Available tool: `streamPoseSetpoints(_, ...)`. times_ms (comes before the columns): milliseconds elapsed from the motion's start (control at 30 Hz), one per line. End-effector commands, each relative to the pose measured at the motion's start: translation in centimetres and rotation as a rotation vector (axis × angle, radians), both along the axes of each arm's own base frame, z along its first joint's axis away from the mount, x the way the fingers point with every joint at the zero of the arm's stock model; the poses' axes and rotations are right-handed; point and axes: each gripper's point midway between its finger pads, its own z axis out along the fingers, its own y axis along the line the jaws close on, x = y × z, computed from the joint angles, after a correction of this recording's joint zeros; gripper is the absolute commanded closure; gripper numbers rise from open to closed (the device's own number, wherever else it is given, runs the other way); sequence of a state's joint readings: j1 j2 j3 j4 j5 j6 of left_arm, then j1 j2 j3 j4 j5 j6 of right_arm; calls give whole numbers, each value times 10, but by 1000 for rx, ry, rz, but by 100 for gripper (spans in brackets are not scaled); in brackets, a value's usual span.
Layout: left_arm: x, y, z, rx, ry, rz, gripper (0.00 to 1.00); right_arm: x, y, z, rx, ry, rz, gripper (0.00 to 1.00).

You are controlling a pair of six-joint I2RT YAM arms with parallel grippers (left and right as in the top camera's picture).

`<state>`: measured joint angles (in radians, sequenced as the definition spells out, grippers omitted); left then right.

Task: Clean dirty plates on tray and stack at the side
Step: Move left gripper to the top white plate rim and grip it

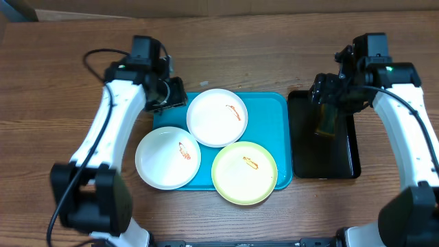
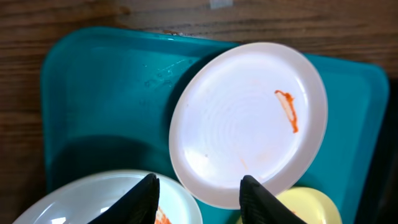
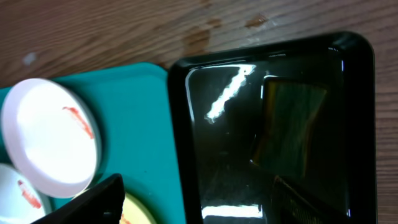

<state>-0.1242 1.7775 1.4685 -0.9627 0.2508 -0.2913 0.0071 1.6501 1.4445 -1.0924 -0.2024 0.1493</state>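
Plates (image 1: 217,116): three, all on the tray (image 1: 271,116), none cleaned and none stacked. One white plate (image 1: 217,116) lies at the far middle. A second white plate (image 1: 168,157) lies at the near left, overhanging the tray's left edge. The yellow-green plate (image 1: 244,172) lies at the near right, overhanging the front edge. Each carries an orange-red smear. The three rims touch or overlap where they meet.

Status: judged from this, the task is at its start. Every plate remains to be wiped, and no stack exists at the side.

Left gripper (image 2: 199,186): it hangs over the tray's far-left corner, above the gap between the two white plates. Its jaws are parted with nothing between them. Neither finger (image 2: 142,199) visibly touches a rim.

Right gripper (image 3: 199,193): it hangs over the black tray (image 1: 343,147), which sits just beside the tray on the right. Its jaws stand wide and grasp nothing. A dark olive pad (image 3: 289,124) lies in the black tray ahead of the fingers. I judge it to be the wiping tool, and it is not yet picked up.

Obstructions: the plates are crowded, so lifting one may drag its neighbour. The table (image 1: 226,55) shows bare wood left of the tray, which I judge suitable for stacking. The black tray occupies the right side.
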Motion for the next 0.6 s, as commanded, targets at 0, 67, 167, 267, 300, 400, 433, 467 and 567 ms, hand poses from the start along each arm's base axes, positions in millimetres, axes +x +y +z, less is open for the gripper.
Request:
streamPoseSetpoints(0, 8, -13, -23, 25, 5, -124, 59, 9, -9, -11, -34, 24, -45, 24)
streamPoseSetpoints(67, 11, -18, -37, 36, 12, -173, 62, 11, -9, -20, -34, 44, -45, 24)
streamPoseSetpoints(167, 16, -16, -52, 82, 17, -186, 66, 12, -9, -31, -35, 73, -44, 24)
streamPoseSetpoints(267, 23, -8, -62, 147, 11, -175, 69, 13, -9, -40, -36, 98, -44, 24)
streamPoseSetpoints(300, 24, -5, -66, 167, 12, -171, 70, 12, -9, -43, -36, 107, -44, 24)
streamPoseSetpoints(400, 24, -4, -78, 173, 36, -171, 65, 12, -9, -47, -36, 115, -44, 24)
streamPoseSetpoints(433, 23, -4, -83, 174, 48, -172, 65, 12, -9, -47, -36, 116, -43, 24)
streamPoseSetpoints(467, 22, -4, -88, 174, 62, -174, 65, 12, -9, -47, -36, 116, -44, 24)
streamPoseSetpoints(567, 21, -6, -102, 173, 87, -180, 69, 12, -9, -47, -37, 115, -43, 24)
